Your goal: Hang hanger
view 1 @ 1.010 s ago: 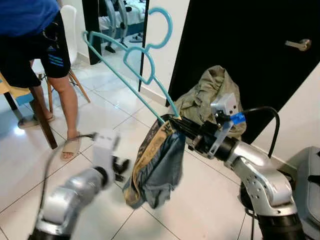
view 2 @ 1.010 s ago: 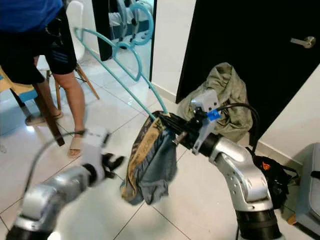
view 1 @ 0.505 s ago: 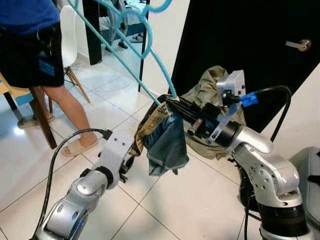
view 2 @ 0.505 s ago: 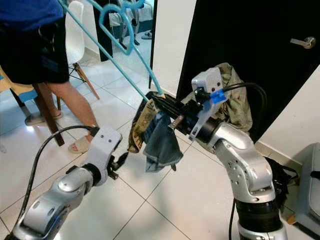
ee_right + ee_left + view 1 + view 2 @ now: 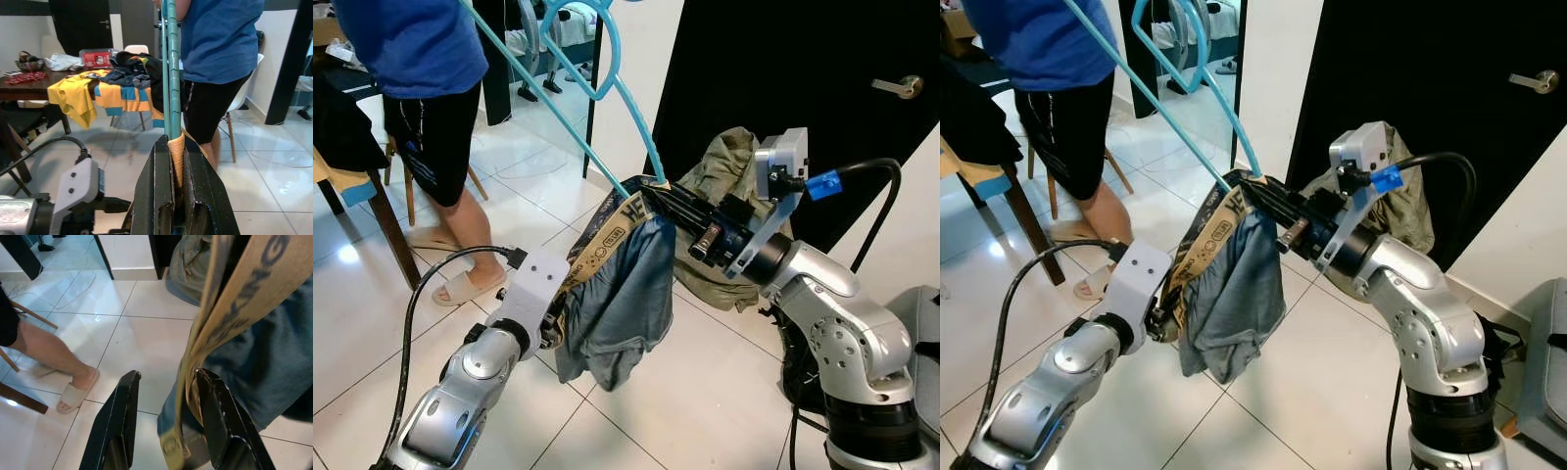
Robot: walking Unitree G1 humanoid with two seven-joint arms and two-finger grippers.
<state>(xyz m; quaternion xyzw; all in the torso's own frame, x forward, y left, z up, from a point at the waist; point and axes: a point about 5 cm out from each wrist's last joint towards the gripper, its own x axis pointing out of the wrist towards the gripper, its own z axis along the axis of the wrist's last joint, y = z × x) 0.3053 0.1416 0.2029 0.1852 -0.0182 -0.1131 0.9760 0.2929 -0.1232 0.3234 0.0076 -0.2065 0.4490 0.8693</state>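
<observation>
Black paint covers the tall door (image 5: 783,88) behind the robot, its silver handle (image 5: 899,86) near the upper right; a wall stands beside it and pale glossy tiles (image 5: 509,211) make up the floor. A person in a blue shirt and dark shorts (image 5: 421,88) stands on the left in sandals, next to a wooden chair leg. In the right wrist view, a dark table (image 5: 29,85) carries yellow and blue clothes. An olive-green garment (image 5: 729,176) lies bunched against the base of the door.

Next in size, a pair of blue-grey shorts (image 5: 622,304) with a tan printed waistband hangs from a teal plastic hanger (image 5: 582,108), which slants up and to the left toward the top of the head views, its hook near the upper edge. The right gripper (image 5: 656,201) is clamped tight on the lower end of the hanger together with the waistband; the right wrist view shows both fingers (image 5: 159,196) pressed against the teal bars and a fold of tan band. The left gripper (image 5: 166,416) sits lower, at the hanging waistband, its two fingers (image 5: 122,421) spread apart with the tan band between them, lying against one finger and clear of the other.
</observation>
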